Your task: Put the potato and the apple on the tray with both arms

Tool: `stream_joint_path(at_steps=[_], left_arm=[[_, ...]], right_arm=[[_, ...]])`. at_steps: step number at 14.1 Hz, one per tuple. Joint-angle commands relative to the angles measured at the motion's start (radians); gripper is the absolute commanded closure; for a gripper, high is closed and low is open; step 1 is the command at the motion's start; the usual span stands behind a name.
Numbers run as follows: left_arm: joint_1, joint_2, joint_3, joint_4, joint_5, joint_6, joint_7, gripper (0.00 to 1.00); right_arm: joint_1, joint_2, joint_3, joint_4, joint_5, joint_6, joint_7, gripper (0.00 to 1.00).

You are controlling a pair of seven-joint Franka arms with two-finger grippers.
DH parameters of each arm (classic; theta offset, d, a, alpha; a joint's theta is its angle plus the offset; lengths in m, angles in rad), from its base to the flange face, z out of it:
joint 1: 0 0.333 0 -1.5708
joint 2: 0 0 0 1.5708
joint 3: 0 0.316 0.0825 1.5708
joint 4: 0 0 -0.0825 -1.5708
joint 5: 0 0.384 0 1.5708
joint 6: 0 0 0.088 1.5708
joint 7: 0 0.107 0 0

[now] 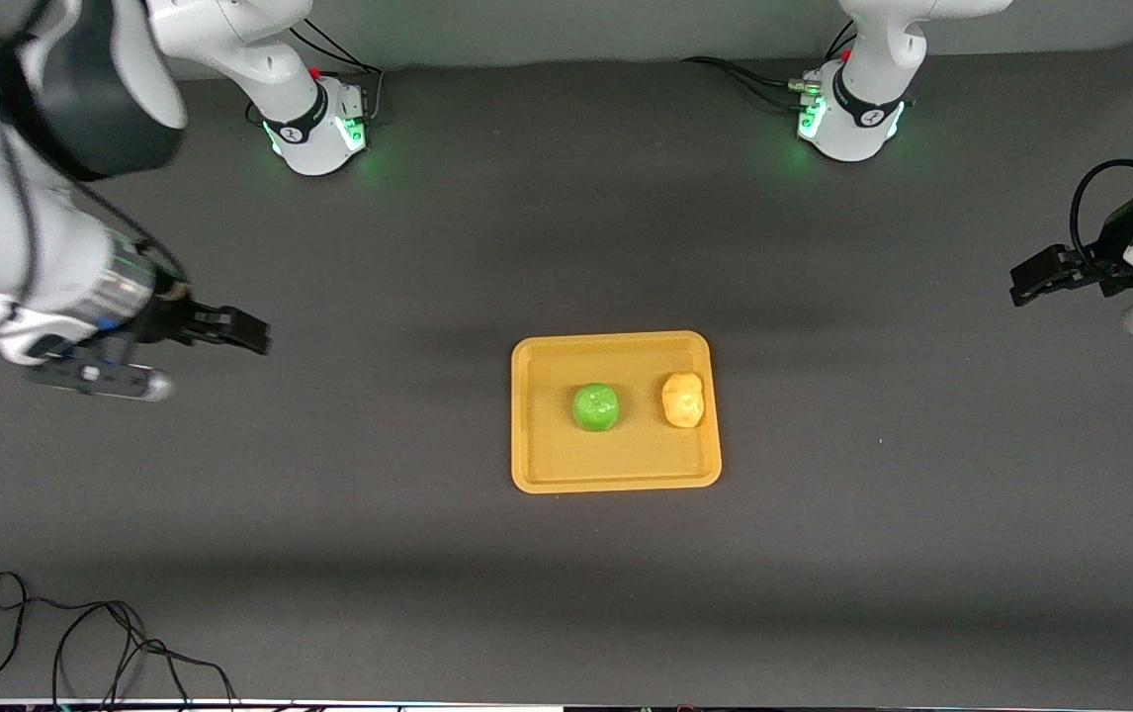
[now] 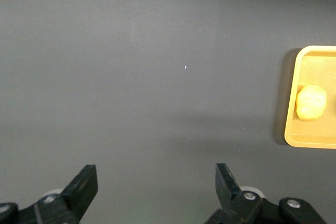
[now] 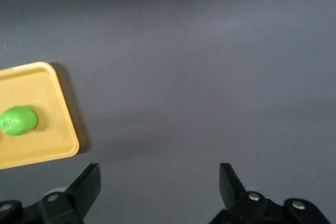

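The orange-yellow tray (image 1: 547, 465) lies in the middle of the table. The green apple (image 1: 595, 406) and the yellow-tan potato (image 1: 683, 399) sit side by side on it, the potato toward the left arm's end. My left gripper (image 1: 1023, 285) is open and empty over bare table at the left arm's end; its wrist view shows the potato (image 2: 311, 102) on the tray's edge (image 2: 292, 129). My right gripper (image 1: 255, 336) is open and empty over bare table at the right arm's end; its wrist view shows the apple (image 3: 18, 120) on the tray (image 3: 55, 145).
A black cable (image 1: 82, 643) lies coiled on the table near the front camera at the right arm's end. Both arm bases (image 1: 319, 129) (image 1: 848, 124) stand along the table edge farthest from the front camera.
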Motion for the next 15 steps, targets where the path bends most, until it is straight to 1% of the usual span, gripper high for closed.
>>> stream_joint_path(at_steps=[1, 3, 4, 5, 6, 7, 10, 12, 15], left_arm=[[0.003, -0.025, 0.003, -0.015, 0.012, -0.002, 0.018, 0.0], [0.003, -0.022, 0.003, -0.018, 0.012, 0.008, 0.018, 0.0], [0.003, -0.02, 0.003, -0.018, 0.012, 0.014, 0.018, 0.0], [0.003, -0.022, 0.003, -0.019, 0.012, 0.015, 0.018, 0.0], [0.003, -0.022, 0.003, -0.018, 0.012, 0.015, 0.017, 0.0], [0.001, -0.023, 0.003, -0.018, 0.012, 0.014, 0.017, 0.0], [0.003, -0.025, 0.003, -0.018, 0.012, 0.008, 0.017, 0.0], [0.001, -0.025, 0.003, -0.018, 0.01, 0.008, 0.017, 0.0], [0.0, -0.027, 0.0, -0.018, 0.01, 0.005, 0.005, 0.0]], right_arm=[[-0.151, -0.102, 0.098, -0.002, -0.017, -0.032, -0.058, 0.0], [-0.257, -0.13, 0.15, -0.001, -0.017, -0.038, -0.121, 0.0], [-0.282, -0.142, 0.155, -0.002, -0.019, -0.055, -0.155, 0.0], [-0.293, -0.152, 0.155, -0.01, -0.025, -0.069, -0.198, 0.0], [-0.305, -0.164, 0.156, -0.024, -0.055, -0.074, -0.227, 0.0], [-0.317, -0.172, 0.156, -0.037, -0.068, -0.074, -0.241, 0.0], [-0.338, -0.181, 0.158, -0.05, -0.089, -0.075, -0.319, 0.0], [-0.336, -0.178, 0.159, -0.06, -0.091, -0.092, -0.328, 0.0], [-0.336, -0.176, 0.178, -0.076, -0.091, -0.127, -0.352, 0.0]])
